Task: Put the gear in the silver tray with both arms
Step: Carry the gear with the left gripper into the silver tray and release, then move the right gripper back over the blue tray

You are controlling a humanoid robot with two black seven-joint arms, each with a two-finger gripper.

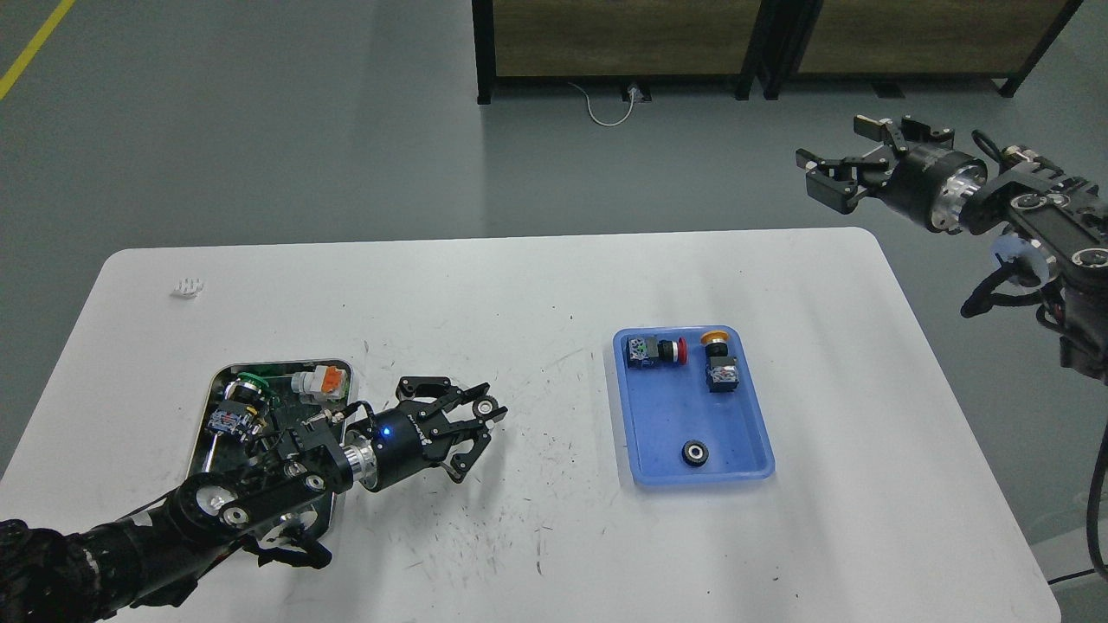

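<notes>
The silver tray [201,407] lies at the table's front left and holds several small parts; my left arm covers its near half. My left gripper [487,407] is just right of the tray, low over the table and pointing right. Its fingertips are closed on a small round gear [488,405]. A second black gear [693,452] lies in the near end of the blue plastic tray [753,433]. My right gripper [835,156] is open and empty, raised high beyond the table's far right corner.
The blue tray also holds a red-capped button [658,350] and a yellow-capped button [718,363] at its far end. A small white piece [188,287] lies at the far left. The white table [519,303] is scuffed in the middle.
</notes>
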